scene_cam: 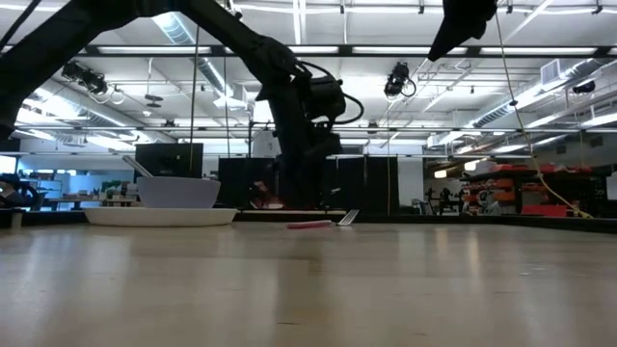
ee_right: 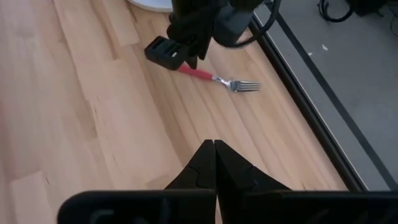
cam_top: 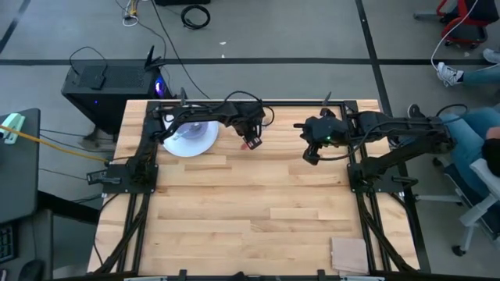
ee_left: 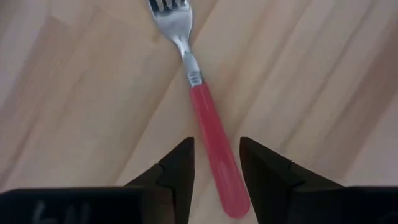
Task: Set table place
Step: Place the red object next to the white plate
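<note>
- Hovering my left end effector (ee_left: 216,163) low over the red-handled fork (ee_left: 205,118), I have the fingers (ee_left: 178,168) released, one on each side of the handle's rear half and not yet pressing it.
- The fork lies flat on the wooden surface (cam_top: 250,218) near its far edge, just beside the white plate (cam_top: 190,139) that carries the lavender-blue bowl (scene_cam: 178,192); in the low view a spoon handle (scene_cam: 137,166) sticks up out of the bowl.
- I judge the fork light and rigid, so it should not sag or bend when lifted by one end.
- The red handle looks like smooth, glossy plastic, rounded in section, so I expect it to be slippery and apt to roll or pivot between flat pads.
- Best hold, in my view: across the handle's thicker middle, closer to the metal neck than to the tip, so the tines do not swing down.
- Because it sits flush on the wood, I would need my fingertips almost touching the surface before closing.
- My right end effector (ee_right: 214,163) waits clenched and holding nothing, above the surface's far right part, well apart from the fork.
</note>
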Controlling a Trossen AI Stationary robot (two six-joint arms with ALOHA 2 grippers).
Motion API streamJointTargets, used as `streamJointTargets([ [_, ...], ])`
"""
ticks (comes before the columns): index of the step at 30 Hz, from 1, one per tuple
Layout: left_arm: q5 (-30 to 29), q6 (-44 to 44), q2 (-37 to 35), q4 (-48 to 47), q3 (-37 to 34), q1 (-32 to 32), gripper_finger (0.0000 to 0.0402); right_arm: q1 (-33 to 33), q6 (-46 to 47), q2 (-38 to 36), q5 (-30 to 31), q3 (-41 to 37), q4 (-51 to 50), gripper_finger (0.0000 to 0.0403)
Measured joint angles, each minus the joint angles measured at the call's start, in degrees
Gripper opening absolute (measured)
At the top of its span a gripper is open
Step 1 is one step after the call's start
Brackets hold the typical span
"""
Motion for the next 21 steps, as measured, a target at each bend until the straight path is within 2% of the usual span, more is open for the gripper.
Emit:
streamJointTargets([
  [9, -2.01, 0.10, 2.60, 0.42, -0.10, -0.06, 0.0151, 0.00, 0.85, 0.17, 0.21, 0.00, -0.57, 0.0002],
  [21, -1.44, -0.30, 3.08, -1.28, 0.00, -0.34, 0.0151, -0.02, 1.03, 0.15, 0.29, 0.00, -0.57, 0.0002],
])
